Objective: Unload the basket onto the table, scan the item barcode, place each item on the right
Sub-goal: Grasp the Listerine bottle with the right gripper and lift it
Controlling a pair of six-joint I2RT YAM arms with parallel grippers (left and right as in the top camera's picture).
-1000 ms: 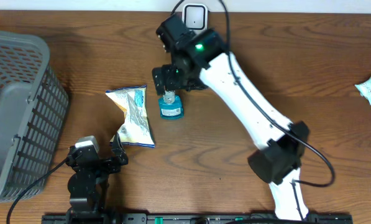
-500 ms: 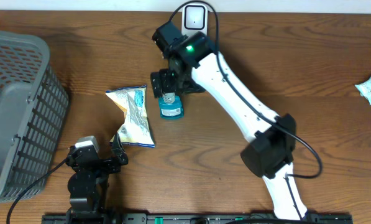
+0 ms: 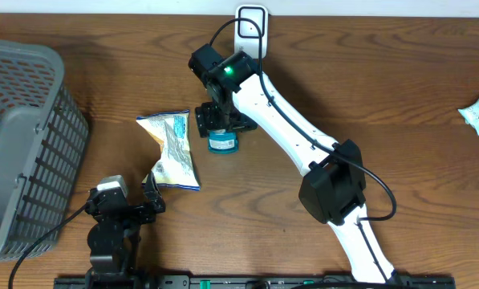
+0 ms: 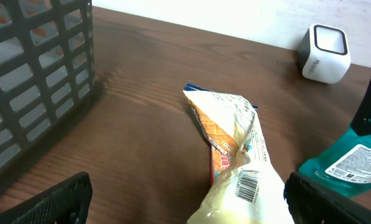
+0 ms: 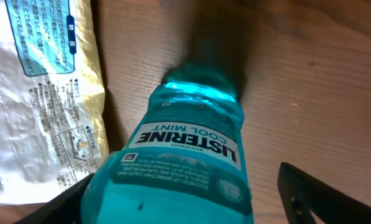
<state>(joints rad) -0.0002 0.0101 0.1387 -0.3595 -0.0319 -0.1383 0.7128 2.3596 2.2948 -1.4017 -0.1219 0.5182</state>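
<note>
Overhead, the right end effector [image 3: 220, 122] hangs over the teal mouthwash bottle [image 3: 222, 144]. The bottle sits on the bench [image 3: 399, 72] in front of the white scanner [image 3: 251, 19] at the far edge, just beside a snack bag [image 3: 173, 149]. A grey basket [image 3: 22, 136] fills the left edge, and the left end effector [image 3: 131, 201] waits by the near edge. Left wrist: its fingers [image 4: 48, 202] are spread wide, gripping nothing, with the bag's barcode facing them. Right wrist: the fingers [image 5: 322, 193] straddle the bottle, still apart, with a gap on one side.
</note>
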